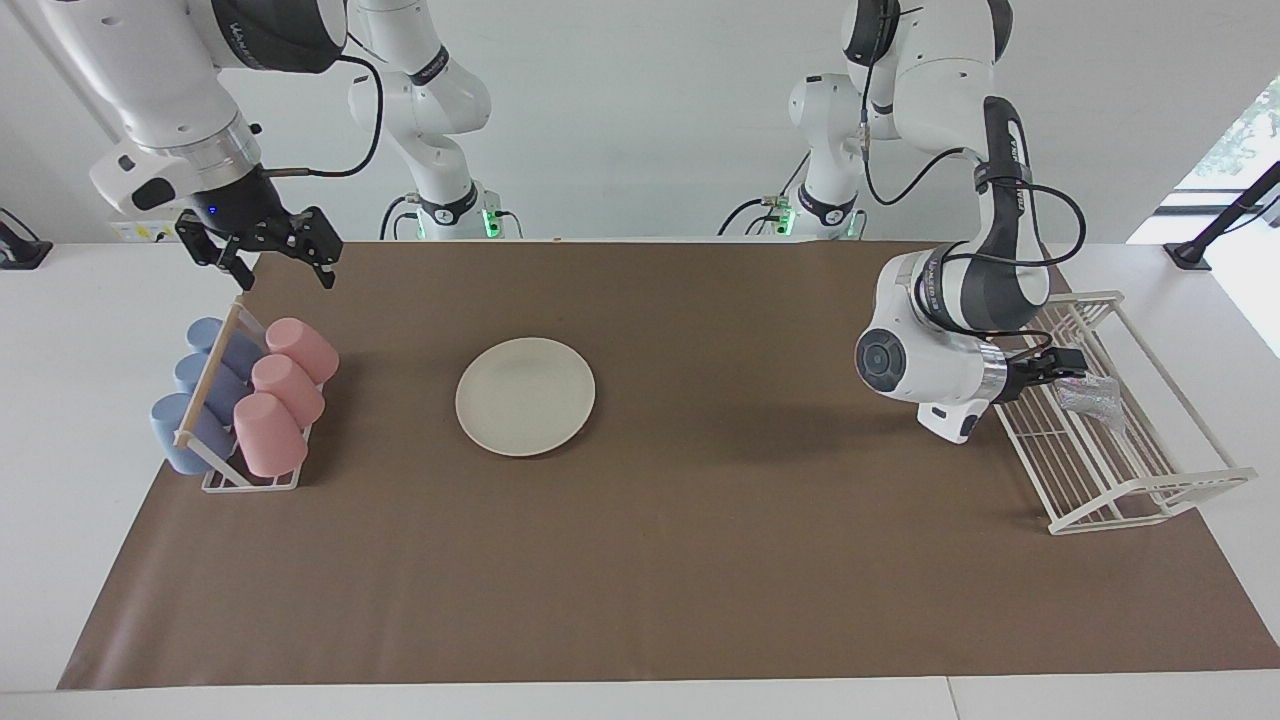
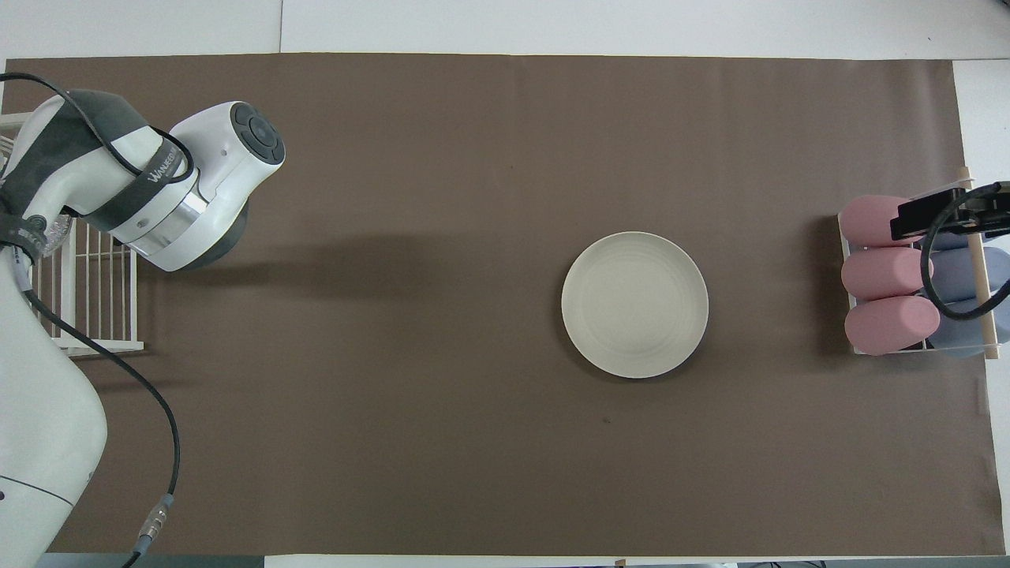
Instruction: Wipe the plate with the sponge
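The cream-white plate (image 1: 525,396) lies bare on the brown mat, toward the right arm's end; it also shows in the overhead view (image 2: 634,304). The silvery sponge (image 1: 1095,400) lies in the white wire rack (image 1: 1130,480) at the left arm's end. A bit of the sponge (image 2: 49,233) shows under the arm in the overhead view. My left gripper (image 1: 1065,364) reaches into the rack, right at the sponge; I cannot tell whether it touches it. My right gripper (image 1: 280,262) is open and empty, raised by the cup rack, and waits.
A small rack holds three pink cups (image 1: 285,395) and three blue cups (image 1: 195,400) on their sides at the right arm's end, beside the plate. The left arm's wrist (image 1: 900,365) hangs low over the mat beside the wire rack (image 2: 95,315).
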Robot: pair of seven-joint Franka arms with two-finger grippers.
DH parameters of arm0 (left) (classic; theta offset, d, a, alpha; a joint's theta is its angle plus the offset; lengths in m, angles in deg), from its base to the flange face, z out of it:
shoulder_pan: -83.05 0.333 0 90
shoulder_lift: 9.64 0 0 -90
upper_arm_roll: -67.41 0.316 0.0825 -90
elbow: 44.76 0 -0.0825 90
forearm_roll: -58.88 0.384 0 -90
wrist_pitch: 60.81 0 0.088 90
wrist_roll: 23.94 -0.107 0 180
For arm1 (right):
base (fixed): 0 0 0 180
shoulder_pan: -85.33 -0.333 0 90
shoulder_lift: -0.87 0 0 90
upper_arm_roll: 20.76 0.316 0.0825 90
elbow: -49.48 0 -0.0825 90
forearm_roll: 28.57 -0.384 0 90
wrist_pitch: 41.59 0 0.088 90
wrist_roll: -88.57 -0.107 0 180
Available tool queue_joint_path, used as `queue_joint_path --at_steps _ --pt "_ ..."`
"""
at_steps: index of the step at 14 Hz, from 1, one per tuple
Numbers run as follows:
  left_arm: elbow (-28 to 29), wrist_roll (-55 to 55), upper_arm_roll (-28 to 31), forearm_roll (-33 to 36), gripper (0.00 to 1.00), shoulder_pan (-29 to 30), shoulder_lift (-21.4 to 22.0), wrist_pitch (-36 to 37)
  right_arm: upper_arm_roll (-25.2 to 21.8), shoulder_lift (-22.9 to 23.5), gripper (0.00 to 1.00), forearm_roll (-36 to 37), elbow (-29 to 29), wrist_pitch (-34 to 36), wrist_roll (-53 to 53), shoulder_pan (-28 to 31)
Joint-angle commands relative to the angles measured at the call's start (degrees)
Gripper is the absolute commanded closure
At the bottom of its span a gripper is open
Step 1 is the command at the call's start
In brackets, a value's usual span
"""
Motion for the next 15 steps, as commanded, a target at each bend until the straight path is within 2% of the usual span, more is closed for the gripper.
queue_joint_path --at_steps 1,4,6,8,10,11,13,15 --pt "-1.85 -2.66 -0.33 -9.15 0.0 2.19 4.67 -1.44 0.67 0.57 0.0 0.05 1.07 1.18 1.63 0.93" --pt "-2.73 -4.61 -0.24 -15.06 0.0 2.19 9.07 -0.92 0.67 0.48 0.0 0.05 1.07 1.36 1.54 0.75" --pt "-5.26 -4.61 0.02 -21.8 0.0 2.28 10.84 -0.74 0.67 0.48 0.0 0.05 1.07 1.36 1.54 0.75" --pt "-9.05 -4.61 0.64 -34.35 0.0 4.63 12.85 -0.74 0.67 0.48 0.0 0.05 0.98 1.36 1.46 0.66" --pt "-9.33 -4.7 0.29 -45.69 0.0 8.94 17.41 -0.65 0.67 0.48 0.0 0.05 0.98 1.27 1.28 0.49" --pt "-9.15 -4.61 0.55 -48.88 0.0 9.31 19.44 -0.48 0.67 0.48 0.0 0.05 1.06 1.27 1.28 0.49" --pt "-9.33 -4.09 0.55 -52.24 0.0 9.75 21.21 1.36 0.67 0.48 0.0 0.05 0.98 1.18 1.28 0.49" --pt "-9.15 -4.34 0.29 -52.78 0.0 9.66 22.27 3.73 0.67 0.48 0.0 0.05 0.98 1.18 1.28 0.4"
